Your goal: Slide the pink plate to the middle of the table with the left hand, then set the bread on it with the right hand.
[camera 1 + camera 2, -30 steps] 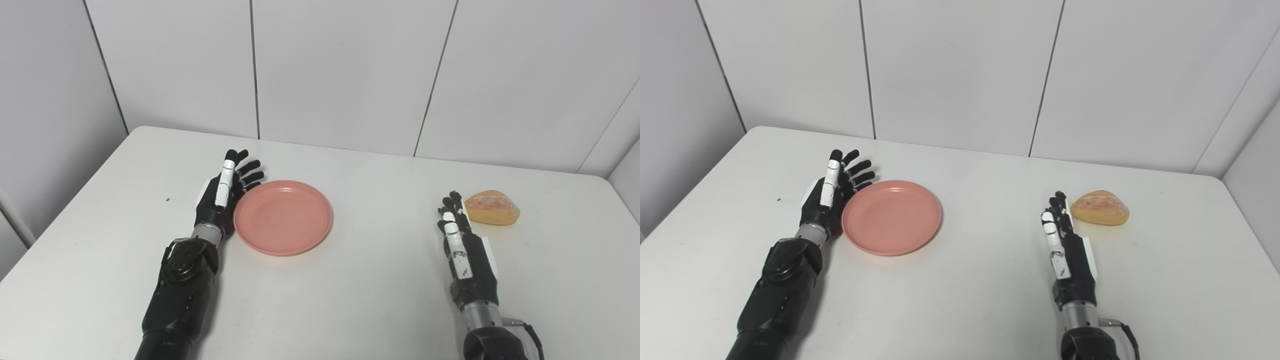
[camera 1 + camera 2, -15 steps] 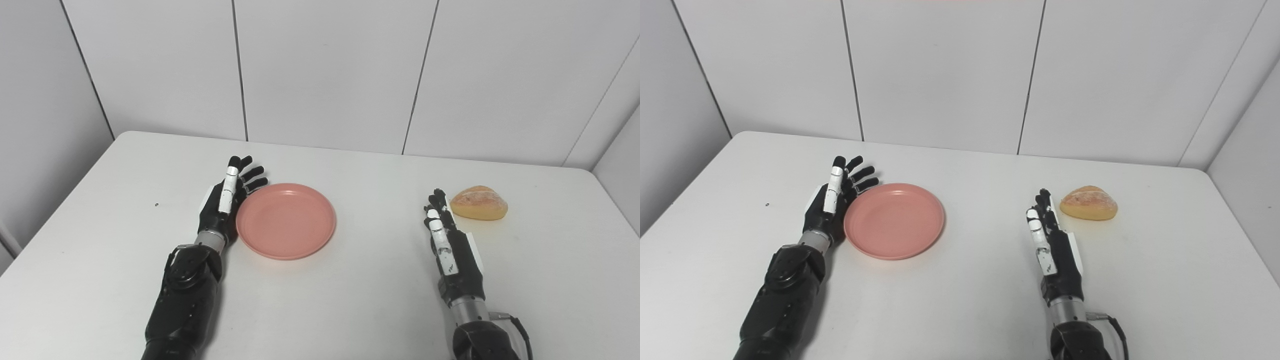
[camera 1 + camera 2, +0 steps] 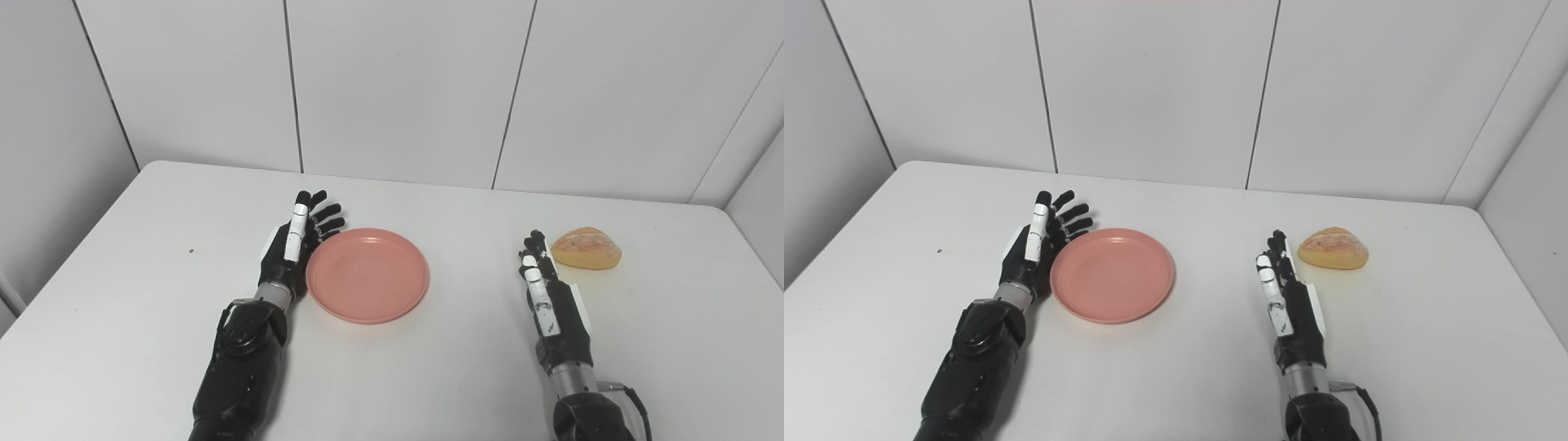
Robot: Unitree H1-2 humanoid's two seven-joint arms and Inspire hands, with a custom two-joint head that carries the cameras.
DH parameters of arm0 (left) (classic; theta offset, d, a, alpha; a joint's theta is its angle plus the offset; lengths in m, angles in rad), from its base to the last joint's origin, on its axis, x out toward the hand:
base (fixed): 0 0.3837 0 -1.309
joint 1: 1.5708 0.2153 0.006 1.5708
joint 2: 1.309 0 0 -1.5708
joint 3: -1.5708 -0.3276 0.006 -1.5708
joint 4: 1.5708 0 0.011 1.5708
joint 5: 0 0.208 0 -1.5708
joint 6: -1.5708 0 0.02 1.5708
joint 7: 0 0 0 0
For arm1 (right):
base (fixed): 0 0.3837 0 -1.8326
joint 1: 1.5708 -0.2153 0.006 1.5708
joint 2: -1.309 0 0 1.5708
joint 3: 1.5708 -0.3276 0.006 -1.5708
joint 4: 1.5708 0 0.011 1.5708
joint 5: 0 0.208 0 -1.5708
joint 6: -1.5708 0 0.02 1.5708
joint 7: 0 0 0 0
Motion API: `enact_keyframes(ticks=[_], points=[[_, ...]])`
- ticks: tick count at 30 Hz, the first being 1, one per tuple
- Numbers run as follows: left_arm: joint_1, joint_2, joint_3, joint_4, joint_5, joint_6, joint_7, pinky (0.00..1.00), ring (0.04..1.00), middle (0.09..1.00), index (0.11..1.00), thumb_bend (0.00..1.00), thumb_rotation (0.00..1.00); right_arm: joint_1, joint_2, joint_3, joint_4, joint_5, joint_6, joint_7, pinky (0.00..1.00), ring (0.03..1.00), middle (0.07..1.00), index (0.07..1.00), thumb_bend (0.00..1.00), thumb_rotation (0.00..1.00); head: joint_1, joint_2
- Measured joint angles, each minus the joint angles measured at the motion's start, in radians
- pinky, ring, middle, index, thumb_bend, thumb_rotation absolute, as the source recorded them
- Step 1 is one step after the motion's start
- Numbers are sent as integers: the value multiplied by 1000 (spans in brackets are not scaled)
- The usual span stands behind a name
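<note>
- Left eye view is showing me the left robot hand (image 3: 293,248) standing on edge with fingers spread apart, holding nothing, pressing against the left rim of the pink plate (image 3: 367,275).
- I am seeing the plate lying flat on the white surface (image 3: 122,294), a little left of the frame's centre.
- I am watching the right robot hand (image 3: 551,294) resting on edge at the lower right, fingers straight and open, gripping nothing.
- I am seeing the bread (image 3: 586,248) sitting just beyond its fingertips, right of centre, not touching.
</note>
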Motion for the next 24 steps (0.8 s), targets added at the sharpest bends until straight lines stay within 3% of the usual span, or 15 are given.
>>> enact_keyframes(ticks=[6, 16, 24], points=[[1, -32, -21, -10, 2, 13, 0, 831, 797, 825, 876, 793, 969, 0, 3, 4, 0, 0, 0, -1, 1000, 1000, 995, 1000, 599, 872, -5, 6], [26, -78, -32, -34, 4, 13, -1, 830, 810, 835, 896, 783, 961, 0, 3, 6, -9, -2, 21, -2, 1000, 1000, 999, 1000, 605, 867, -8, 11], [31, -90, -49, -41, 22, 13, -5, 803, 796, 825, 863, 776, 961, 0, 3, 8, -9, -1, 21, -2, 1000, 999, 998, 1000, 588, 875, -9, 14]])
